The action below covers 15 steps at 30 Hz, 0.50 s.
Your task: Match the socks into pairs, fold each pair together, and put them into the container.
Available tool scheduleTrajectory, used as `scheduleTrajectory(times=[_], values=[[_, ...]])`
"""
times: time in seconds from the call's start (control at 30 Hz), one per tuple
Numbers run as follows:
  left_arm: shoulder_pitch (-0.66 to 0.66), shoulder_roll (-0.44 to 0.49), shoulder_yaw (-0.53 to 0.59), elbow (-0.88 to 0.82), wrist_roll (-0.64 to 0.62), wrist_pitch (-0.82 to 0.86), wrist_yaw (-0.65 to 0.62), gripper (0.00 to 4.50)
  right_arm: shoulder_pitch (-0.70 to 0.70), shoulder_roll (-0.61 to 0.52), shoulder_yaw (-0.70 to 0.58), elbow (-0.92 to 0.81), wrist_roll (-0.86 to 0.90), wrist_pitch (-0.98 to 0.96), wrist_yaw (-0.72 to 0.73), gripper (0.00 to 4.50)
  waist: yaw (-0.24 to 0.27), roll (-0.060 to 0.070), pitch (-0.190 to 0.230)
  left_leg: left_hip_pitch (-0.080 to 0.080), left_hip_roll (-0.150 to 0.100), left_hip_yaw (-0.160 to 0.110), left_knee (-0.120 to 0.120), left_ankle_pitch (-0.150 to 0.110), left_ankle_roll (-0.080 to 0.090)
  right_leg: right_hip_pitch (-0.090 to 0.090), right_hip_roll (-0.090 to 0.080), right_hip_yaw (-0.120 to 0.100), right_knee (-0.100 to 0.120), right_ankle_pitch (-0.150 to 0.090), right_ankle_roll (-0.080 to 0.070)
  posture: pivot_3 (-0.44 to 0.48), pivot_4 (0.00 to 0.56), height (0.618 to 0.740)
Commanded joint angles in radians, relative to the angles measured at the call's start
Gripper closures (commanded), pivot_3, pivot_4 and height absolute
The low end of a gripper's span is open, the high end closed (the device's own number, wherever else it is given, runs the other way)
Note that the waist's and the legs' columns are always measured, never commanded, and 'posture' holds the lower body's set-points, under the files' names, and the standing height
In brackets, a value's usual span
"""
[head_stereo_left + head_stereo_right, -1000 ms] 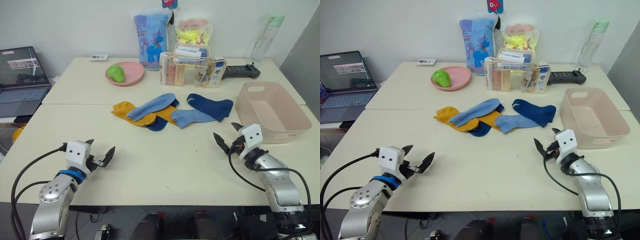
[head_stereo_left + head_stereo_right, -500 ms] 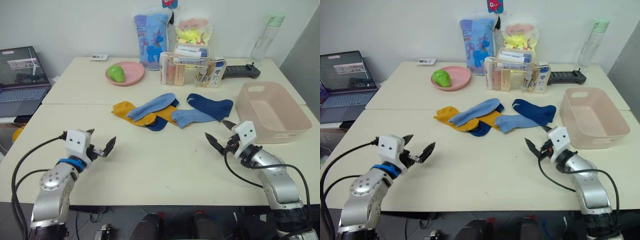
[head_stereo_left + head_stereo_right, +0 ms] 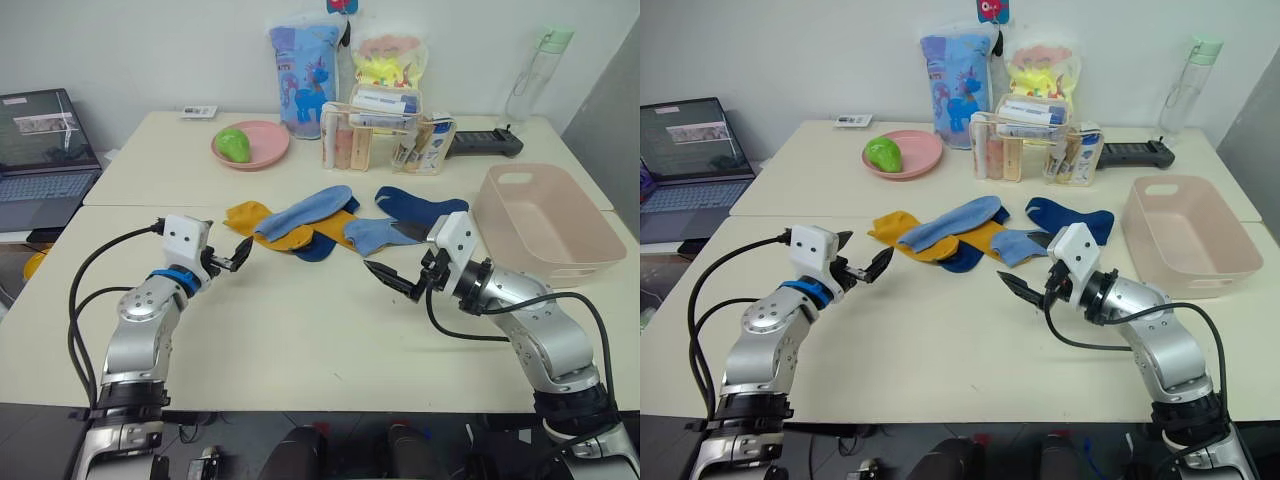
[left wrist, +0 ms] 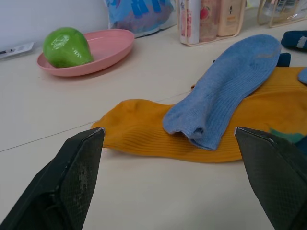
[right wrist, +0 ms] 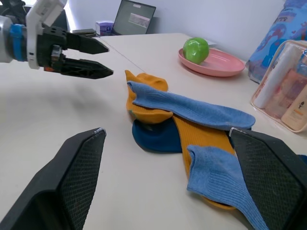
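Hovering over the desk [image 3: 300, 330] with both arms out, nothing gripped on either side. My left end effector [image 3: 232, 257] is spread wide, tips just short of the yellow sock [image 3: 248, 217] at the left end of the pile. My right end effector [image 3: 398, 262] is spread wide too, well above the desk just in front of the pile's right side.

The socks [image 3: 340, 222] lie in one overlapping heap mid-desk. A light blue sock [image 4: 230, 81] lies slantwise across the yellow one, its cuff resting on it. A second light blue sock [image 5: 220, 179] lies nearer my right arm, over a yellow one. One navy sock [image 5: 156, 136] peeks out from under the middle of the heap; the other navy sock [image 3: 425, 212] lies at the far right.

The container [image 3: 545, 225] sits on the desk to the right of the socks, apart from them. A pink plate [image 3: 255, 150] with a green fruit [image 3: 232, 146] stands behind the pile.
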State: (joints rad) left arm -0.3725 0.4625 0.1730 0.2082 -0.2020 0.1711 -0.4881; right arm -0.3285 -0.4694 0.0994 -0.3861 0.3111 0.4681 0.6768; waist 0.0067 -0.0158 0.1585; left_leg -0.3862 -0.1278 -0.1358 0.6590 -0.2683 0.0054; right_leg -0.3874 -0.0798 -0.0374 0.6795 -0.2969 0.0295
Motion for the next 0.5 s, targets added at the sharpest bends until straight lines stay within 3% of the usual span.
scheduleTrajectory(times=[0.03, 0.3, 0.5], values=[[-0.070, -0.014, -0.020, 0.084, 0.029, -0.058, 0.014, 0.00, 0.007, -0.012, -0.008, -0.022, 0.004, -0.018, 0.010, 0.05, 0.000, 0.000, 0.000, 0.000, 0.000, 0.000, 0.000, 0.000, 0.000, 0.000, 0.000, 0.000, 0.000, 0.000, 0.000, 0.000, 0.150, 0.740], [-0.176, -0.054, -0.058, 0.266, 0.075, -0.145, 0.027, 0.00, 0.052, -0.019, -0.011, 0.015, -0.035, -0.086, 0.014, 0.05, -0.003, -0.001, 0.000, 0.000, 0.000, 0.000, 0.001, 0.000, 0.000, 0.000, 0.000, 0.000, 0.001, 0.000, 0.000, 0.000, 0.150, 0.740], [-0.232, -0.065, -0.059, 0.379, 0.094, -0.163, 0.041, 1.80, 0.074, -0.012, -0.008, 0.015, -0.046, -0.111, 0.009, 0.00, -0.008, -0.001, 0.000, 0.000, 0.000, 0.000, 0.002, 0.000, 0.000, 0.000, 0.000, 0.000, 0.001, 0.000, 0.001, 0.000, 0.150, 0.740]])
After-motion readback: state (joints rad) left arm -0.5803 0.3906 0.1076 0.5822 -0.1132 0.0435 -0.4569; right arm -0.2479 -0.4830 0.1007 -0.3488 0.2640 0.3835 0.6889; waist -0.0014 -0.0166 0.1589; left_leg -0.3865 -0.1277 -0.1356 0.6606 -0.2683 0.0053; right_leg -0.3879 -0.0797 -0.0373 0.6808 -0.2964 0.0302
